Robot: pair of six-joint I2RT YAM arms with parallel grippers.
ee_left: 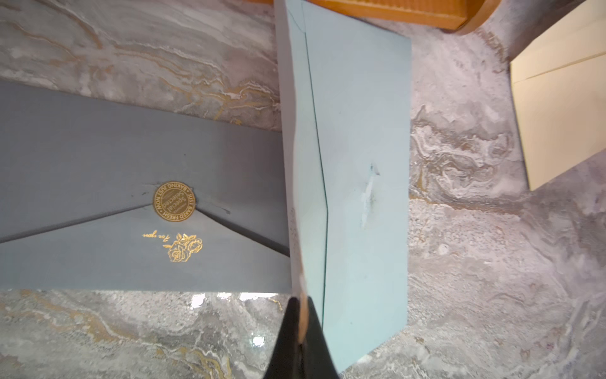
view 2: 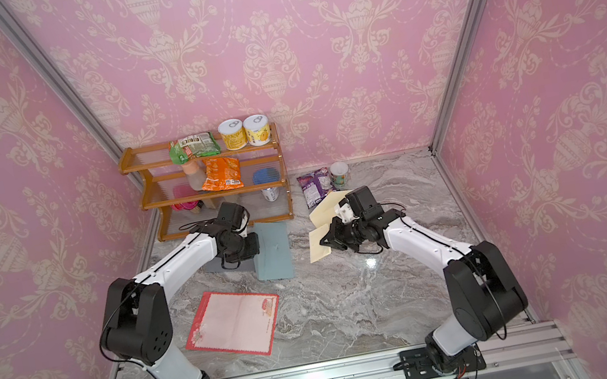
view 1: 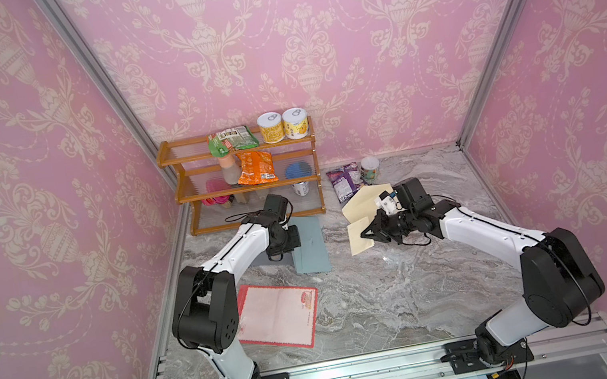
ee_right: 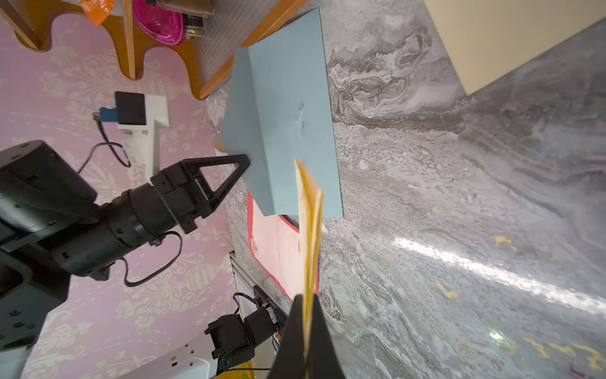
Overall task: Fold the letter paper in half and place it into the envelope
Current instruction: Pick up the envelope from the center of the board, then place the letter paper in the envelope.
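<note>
A light blue envelope (view 1: 310, 248) (ee_left: 360, 131) lies in front of the shelf, with its flap raised along one long side. My left gripper (view 1: 283, 250) (ee_left: 303, 315) is shut on that flap's edge, and the right wrist view shows its tip (ee_right: 244, 160) at the flap. My right gripper (view 1: 364, 235) (ee_right: 308, 311) is shut on a small cream folded paper (view 1: 359, 237) (ee_right: 311, 213), held edge-up to the right of the blue envelope. A pink letter sheet with a red border (view 1: 277, 315) (view 2: 234, 323) lies flat and unfolded near my left arm, with a crease down its middle.
A grey envelope with a gold seal (ee_left: 98, 164) lies partly under the blue one. A cream envelope (view 1: 362, 199) lies behind my right gripper. The wooden shelf (view 1: 245, 179) with cans and snack bags stands at the back left. A purple bag (view 1: 344, 181) and a cup (view 1: 370, 170) stand by the back wall.
</note>
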